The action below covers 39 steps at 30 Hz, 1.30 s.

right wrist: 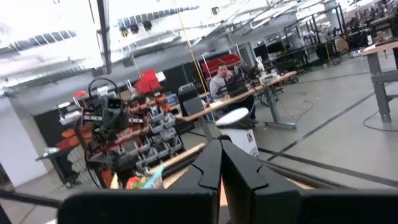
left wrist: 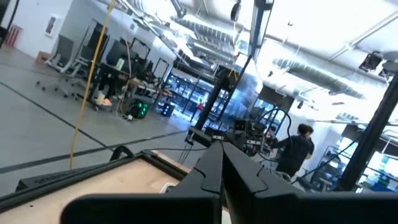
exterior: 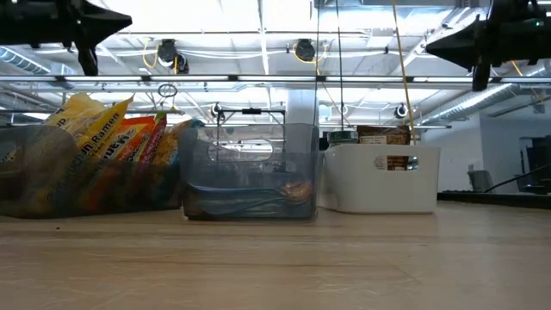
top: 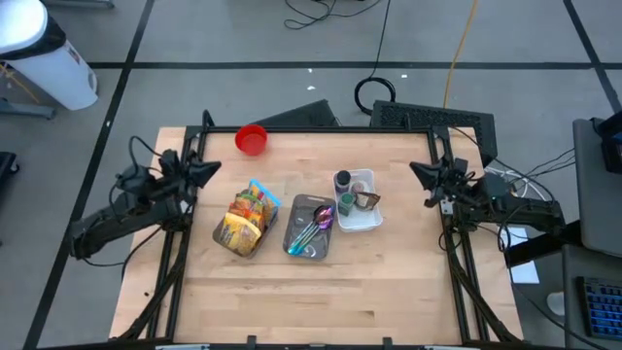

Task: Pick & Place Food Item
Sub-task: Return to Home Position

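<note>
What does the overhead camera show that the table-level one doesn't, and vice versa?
Only the high view: the red cup at the table's far edge. Only the low view: ceiling lights and the printing on the ramen packet. Both: the white bin, the left gray bin, middle gray bin, left gripper and right gripper above the table's sides.

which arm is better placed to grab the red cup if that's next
Left, probably. The red cup sits near the table's edge on the left arm's side, close to the left gripper, with nothing between them. The right gripper is parked at the opposite side, well across the table.
</note>
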Motion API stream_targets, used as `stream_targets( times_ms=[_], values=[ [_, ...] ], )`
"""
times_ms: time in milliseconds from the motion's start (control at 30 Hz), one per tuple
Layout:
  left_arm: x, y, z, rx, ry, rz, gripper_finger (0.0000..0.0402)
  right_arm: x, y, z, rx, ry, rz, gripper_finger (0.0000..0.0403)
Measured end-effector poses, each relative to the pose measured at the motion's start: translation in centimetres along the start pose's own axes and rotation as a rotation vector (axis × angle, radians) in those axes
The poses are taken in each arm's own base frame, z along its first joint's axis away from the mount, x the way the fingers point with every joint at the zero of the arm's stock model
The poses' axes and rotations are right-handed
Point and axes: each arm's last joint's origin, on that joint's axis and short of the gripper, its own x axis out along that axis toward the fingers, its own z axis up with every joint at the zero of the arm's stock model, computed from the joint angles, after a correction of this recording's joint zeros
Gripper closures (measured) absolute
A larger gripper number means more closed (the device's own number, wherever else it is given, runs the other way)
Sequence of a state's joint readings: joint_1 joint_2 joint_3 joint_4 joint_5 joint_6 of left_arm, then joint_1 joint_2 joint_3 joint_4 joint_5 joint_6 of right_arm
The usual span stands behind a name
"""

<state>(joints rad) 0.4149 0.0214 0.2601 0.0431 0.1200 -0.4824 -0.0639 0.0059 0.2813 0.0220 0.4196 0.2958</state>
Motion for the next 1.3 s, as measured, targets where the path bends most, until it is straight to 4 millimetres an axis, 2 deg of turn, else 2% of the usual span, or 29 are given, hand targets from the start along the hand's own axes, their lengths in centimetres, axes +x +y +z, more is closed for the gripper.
stream_targets(
  times_ms=[233, 400, 567, 700, 867, 1100, 1300],
  values=[
    [0.3, 1.5, -2.6, -0.014, -0.054, 0.004, 0.0378, 0.1, -0.2, -0.9, -0.009, 0.034, -0.009, 0.0403],
    [0.4, 2.7, -4.6, -0.023, -0.068, 0.039, 0.0394, 0.5, -0.7, -3.0, 0.038, 0.032, -0.009, 0.0403],
    [0.3, 3.2, -5.3, 0.007, -0.043, 0.087, 0.0386, 0.6, -1.0, -4.4, 0.086, -0.022, 0.009, 0.0403],
    [0.3, 3.5, -5.9, 0.034, 0.011, 0.127, 0.0366, 0.6, -1.1, -4.5, 0.085, -0.037, 0.010, 0.0403],
    [0.2, 3.8, -6.5, 0.030, 0.072, 0.172, 0.0360, 0.7, -1.2, -5.0, 0.074, 0.007, -0.004, 0.0403],
    [0.2, 3.9, -6.6, 0.071, 0.089, 0.173, 0.0360, 0.6, -1.5, -6.0, -0.091, 0.106, -0.026, 0.0403],
    [0.0, 4.2, -7.5, 0.116, 0.198, 0.189, 0.0360, 0.6, -1.6, -6.2, -0.114, 0.132, -0.033, 0.0403]
  ],
)
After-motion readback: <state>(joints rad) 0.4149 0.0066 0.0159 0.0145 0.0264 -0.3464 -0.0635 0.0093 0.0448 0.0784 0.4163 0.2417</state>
